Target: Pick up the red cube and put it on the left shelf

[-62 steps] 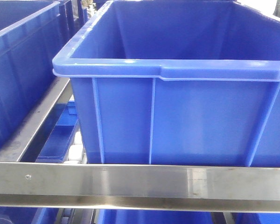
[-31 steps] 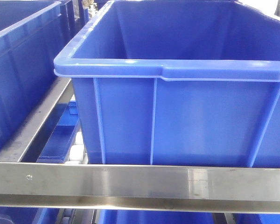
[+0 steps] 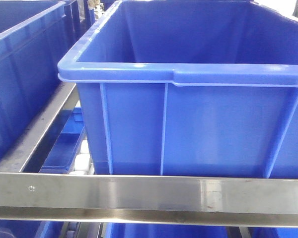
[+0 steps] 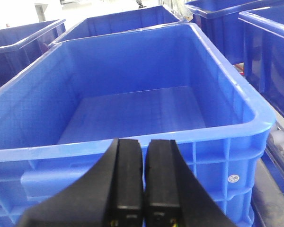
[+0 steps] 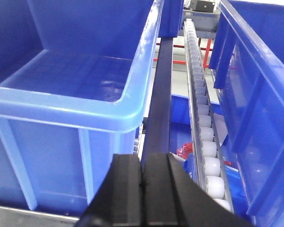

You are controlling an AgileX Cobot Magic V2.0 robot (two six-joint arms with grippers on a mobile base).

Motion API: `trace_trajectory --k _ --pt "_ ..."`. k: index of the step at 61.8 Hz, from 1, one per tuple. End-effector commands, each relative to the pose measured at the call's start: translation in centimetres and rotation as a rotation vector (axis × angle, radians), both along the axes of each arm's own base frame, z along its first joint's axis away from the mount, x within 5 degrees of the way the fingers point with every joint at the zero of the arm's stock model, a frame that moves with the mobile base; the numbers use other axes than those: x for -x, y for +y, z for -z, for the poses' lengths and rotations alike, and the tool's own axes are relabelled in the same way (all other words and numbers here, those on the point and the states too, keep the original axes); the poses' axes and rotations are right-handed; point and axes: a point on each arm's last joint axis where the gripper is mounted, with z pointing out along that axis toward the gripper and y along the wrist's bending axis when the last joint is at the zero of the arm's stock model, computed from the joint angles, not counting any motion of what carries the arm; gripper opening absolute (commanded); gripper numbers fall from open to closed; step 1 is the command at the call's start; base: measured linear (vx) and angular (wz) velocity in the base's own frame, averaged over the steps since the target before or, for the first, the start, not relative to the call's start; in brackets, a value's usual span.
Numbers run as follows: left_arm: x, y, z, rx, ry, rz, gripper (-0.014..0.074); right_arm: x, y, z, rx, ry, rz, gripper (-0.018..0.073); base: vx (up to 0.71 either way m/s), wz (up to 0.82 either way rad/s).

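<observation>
Front-facing view gives you the left shelf's steel front rail (image 3: pixel 149 196) with a deep blue crate (image 3: pixel 188 129) sitting just behind it. On your left wrist view, the left gripper (image 4: pixel 144 184) has its jaws pressed together with nothing between them, poised at the near rim of an empty crate (image 4: pixel 132 109). Your right gripper (image 5: pixel 142 189) is likewise closed on nothing, beside the white rollers (image 5: pixel 201 118). You can glimpse something red (image 5: pixel 185 152) below the rollers, too hidden to identify.

blue crate (image 3: pixel 188 74) edged slightly right in front view, since settled
</observation>
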Motion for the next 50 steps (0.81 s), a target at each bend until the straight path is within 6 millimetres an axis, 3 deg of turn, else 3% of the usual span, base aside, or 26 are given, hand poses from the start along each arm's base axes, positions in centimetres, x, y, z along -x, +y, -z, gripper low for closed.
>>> trace_trajectory --k 1,50 --pt "-0.07 -0.02 -0.05 0.005 -0.064 0.004 0.0106 0.29 0.01 -1.65 0.004 -0.122 -0.001 0.0055 0.00 0.00" --pt "-0.07 -0.02 -0.05 0.005 -0.064 0.004 0.0106 0.29 0.02 -1.74 0.008 -0.132 -0.001 0.0055 0.00 0.00"
